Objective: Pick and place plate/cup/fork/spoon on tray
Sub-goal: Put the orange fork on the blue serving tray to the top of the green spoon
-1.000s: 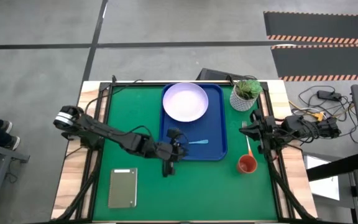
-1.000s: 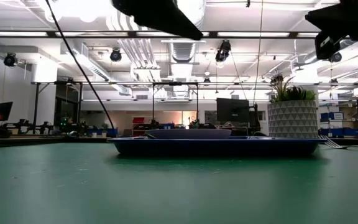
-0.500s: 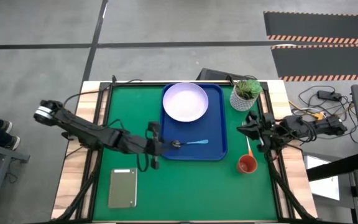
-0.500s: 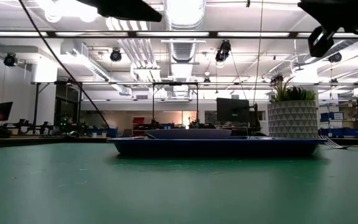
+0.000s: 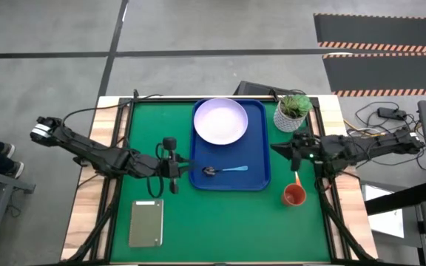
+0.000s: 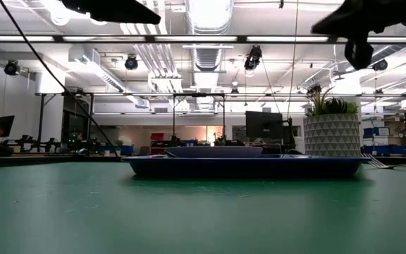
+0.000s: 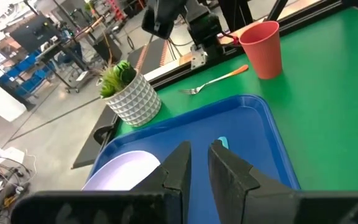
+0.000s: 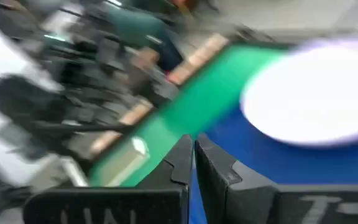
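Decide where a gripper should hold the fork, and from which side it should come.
Grip the fork by its orange handle, coming straight down from above. It lies flat on the mat, clear between the pot and cup, so the fingers can close across the slim handle's width.

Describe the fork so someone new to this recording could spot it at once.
Start at the dark blue tray on the green table, then look right of it. Between the white plant pot and the red-orange cup lies the fork; its orange handle sets it apart from the blue-handled spoon on the tray.

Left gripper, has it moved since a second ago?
Yes. The left gripper has pulled back off the tray, leftward over the green mat, leaving the spoon behind.
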You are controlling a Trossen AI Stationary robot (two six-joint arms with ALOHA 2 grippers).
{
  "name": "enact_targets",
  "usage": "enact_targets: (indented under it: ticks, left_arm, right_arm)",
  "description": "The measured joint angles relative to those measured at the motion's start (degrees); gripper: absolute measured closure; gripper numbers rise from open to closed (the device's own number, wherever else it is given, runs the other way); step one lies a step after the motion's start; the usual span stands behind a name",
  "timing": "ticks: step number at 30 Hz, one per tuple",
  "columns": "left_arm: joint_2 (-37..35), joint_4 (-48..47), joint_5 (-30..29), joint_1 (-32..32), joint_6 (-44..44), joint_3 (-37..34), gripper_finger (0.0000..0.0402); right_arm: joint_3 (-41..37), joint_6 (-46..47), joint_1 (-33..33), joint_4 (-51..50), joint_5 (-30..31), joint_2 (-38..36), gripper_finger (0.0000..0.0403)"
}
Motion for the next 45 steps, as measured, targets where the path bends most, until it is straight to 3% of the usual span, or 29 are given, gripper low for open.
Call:
enact_targets:
  ticks: [3, 7, 13, 22, 27, 30, 34, 38, 45]
  left_arm:
    - [0.0, 0.0, 0.0, 0.0, 1.1, 0.0, 0.0365]
    - [0.6, -0.3, 0.2, 0.2, 1.5, -0.4, 0.0365]
    - [0.7, -1.0, 3.9, 0.4, 4.2, -1.2, 0.0365]
    - [0.7, -0.9, 5.0, 4.3, 9.0, -1.9, 0.0365]
    - [0.3, 4.8, 4.9, 7.8, 18.9, -0.9, 0.0366]
    - [0.3, 11.2, 5.0, 9.4, 20.6, -0.8, 0.0366]
    - [0.2, 9.8, 5.1, 9.7, 20.1, -1.6, 0.0366]
    - [0.7, 9.7, 5.0, 9.7, 17.3, -3.9, 0.0366]
    - [0.6, 9.5, 4.3, 9.6, 14.9, -4.9, 0.0366]
  right_arm:
    - [6.5, 7.6, -0.7, -14.7, 1.3, 4.2, 0.0394]
    - [14.7, 17.9, -3.5, -35.3, -2.7, 9.4, 0.0394]
    - [20.3, 20.8, -10.0, -53.1, -10.4, 14.3, 0.0394]
    - [20.0, 19.4, -17.8, -54.1, -16.5, 14.5, 0.0394]
    - [19.6, 26.3, -17.4, -54.2, -19.1, 14.5, 0.0394]
    - [19.6, 27.4, -17.4, -54.7, -19.9, 14.5, 0.0394]
    - [19.6, 26.0, -17.4, -58.3, -19.4, 15.3, 0.0387]
    - [18.7, 23.9, -17.4, -63.0, -19.3, 17.4, 0.0349]
    - [18.0, 20.6, -17.4, -63.7, -18.8, 20.5, 0.025]
